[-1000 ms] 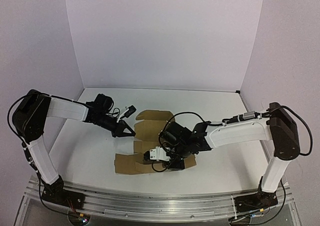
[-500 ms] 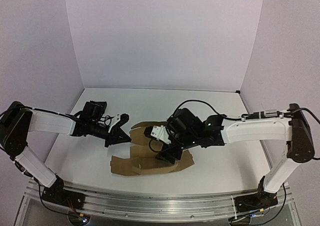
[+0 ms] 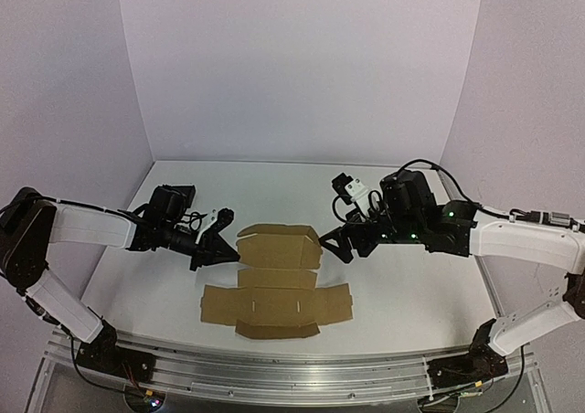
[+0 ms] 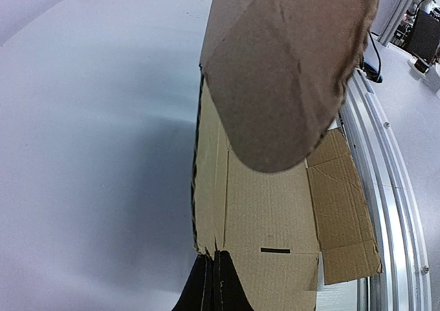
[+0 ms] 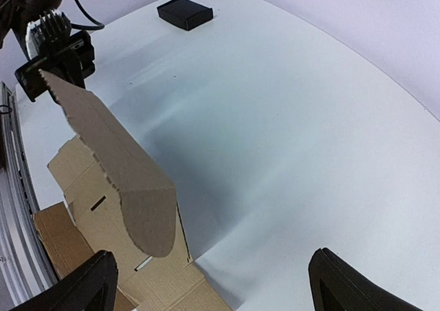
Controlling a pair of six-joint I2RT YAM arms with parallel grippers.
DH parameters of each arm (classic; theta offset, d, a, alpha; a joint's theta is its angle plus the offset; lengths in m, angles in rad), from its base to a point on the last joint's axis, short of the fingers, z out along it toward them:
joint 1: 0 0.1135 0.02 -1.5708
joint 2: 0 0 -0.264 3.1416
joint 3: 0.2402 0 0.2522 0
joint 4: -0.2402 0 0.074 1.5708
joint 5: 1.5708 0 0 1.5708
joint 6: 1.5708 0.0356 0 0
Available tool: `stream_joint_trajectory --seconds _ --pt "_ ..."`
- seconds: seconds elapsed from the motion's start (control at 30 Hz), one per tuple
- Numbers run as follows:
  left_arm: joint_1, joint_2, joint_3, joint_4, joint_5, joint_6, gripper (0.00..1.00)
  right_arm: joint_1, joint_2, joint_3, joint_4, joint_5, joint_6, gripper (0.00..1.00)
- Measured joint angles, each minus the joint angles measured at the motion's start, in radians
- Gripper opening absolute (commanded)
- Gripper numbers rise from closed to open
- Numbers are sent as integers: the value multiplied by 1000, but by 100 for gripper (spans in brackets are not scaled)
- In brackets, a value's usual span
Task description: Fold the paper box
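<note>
The paper box (image 3: 274,301) is a brown die-cut cardboard sheet lying flat mid-table, its far panel (image 3: 279,247) folded up with rounded flaps at both ends. In the left wrist view the sheet (image 4: 268,215) runs away from the fingers and a rounded flap (image 4: 289,70) hangs overhead. My left gripper (image 3: 230,246) (image 4: 212,256) is shut, pinching the sheet's left edge at the fold. My right gripper (image 3: 340,245) (image 5: 216,287) is wide open just right of the raised panel (image 5: 117,166), touching nothing, with part of the sheet and bare table between its fingers.
A small black rectangular block (image 5: 184,13) lies far back on the white table, beyond the left arm. The aluminium rail (image 3: 274,367) runs along the near edge, close to the sheet's front flaps. White walls enclose the table on three sides.
My right gripper opened, released the cardboard and withdrew to the right. The sheet settled flat with its far panel left standing. The left arm shifted slightly, then stayed at the left edge.
</note>
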Motion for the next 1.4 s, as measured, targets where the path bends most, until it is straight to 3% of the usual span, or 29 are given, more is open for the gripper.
stream_joint_trajectory --seconds 0.13,0.4,0.63,0.87,0.9,1.03,1.1,1.23,1.4 --pt "0 0 13 -10 25 5 0 -29 70 8 43 -61 -28 96" --pt "0 2 25 -13 38 24 0 -53 161 15 157 -166 -60 81" --pt "0 26 29 -33 49 65 0 -53 226 60 242 -249 -54 43" --pt "0 34 56 -48 56 95 0 -53 242 70 265 -308 -58 20" --pt "0 34 57 -48 58 98 4 -53 242 70 266 -319 -58 17" --pt "0 34 58 -58 61 114 46 -53 242 70 268 -357 -69 5" --pt "4 34 60 -68 62 128 57 -57 241 70 267 -380 -83 1" --pt "21 44 79 -113 64 187 64 -67 231 70 267 -428 -107 0" --pt "31 48 82 -151 64 283 66 -78 220 70 268 -457 -96 0"
